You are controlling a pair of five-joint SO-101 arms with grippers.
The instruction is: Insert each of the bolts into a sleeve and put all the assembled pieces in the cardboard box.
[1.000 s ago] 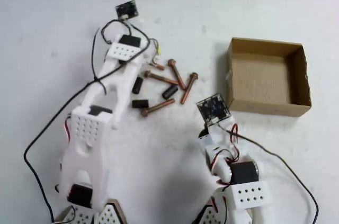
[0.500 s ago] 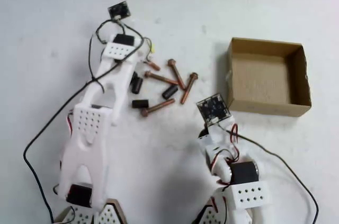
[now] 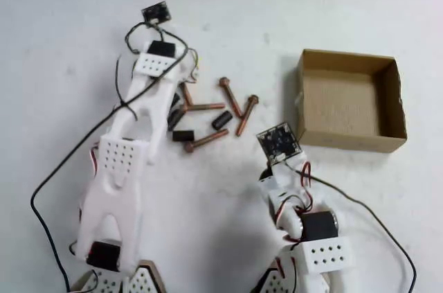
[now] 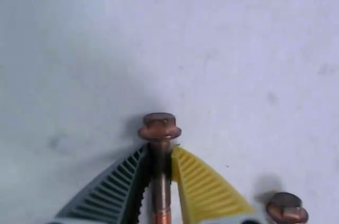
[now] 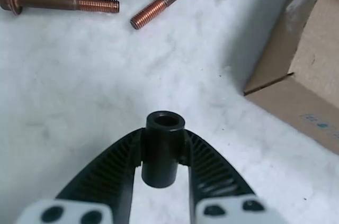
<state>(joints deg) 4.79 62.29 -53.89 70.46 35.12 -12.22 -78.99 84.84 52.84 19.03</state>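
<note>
My left claw (image 4: 159,152) is clamped on a copper bolt (image 4: 159,128), whose head pokes past my fingertips. My right claw (image 5: 162,136) grips a black sleeve (image 5: 161,152) upright. Other bolts (image 3: 231,98) and sleeves (image 3: 221,120) lie at the high view's centre. The cardboard box (image 3: 346,142) sits to their right.

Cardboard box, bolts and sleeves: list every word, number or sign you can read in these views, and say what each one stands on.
Cardboard box, outer wall, right wrist view: small bluish print, too blurred to read.
Cardboard box, inner floor, high view: faint marks, too blurred to read.
Gripped bolt and gripped sleeve: no marking visible.
No text can be read anywhere in these views.
</note>
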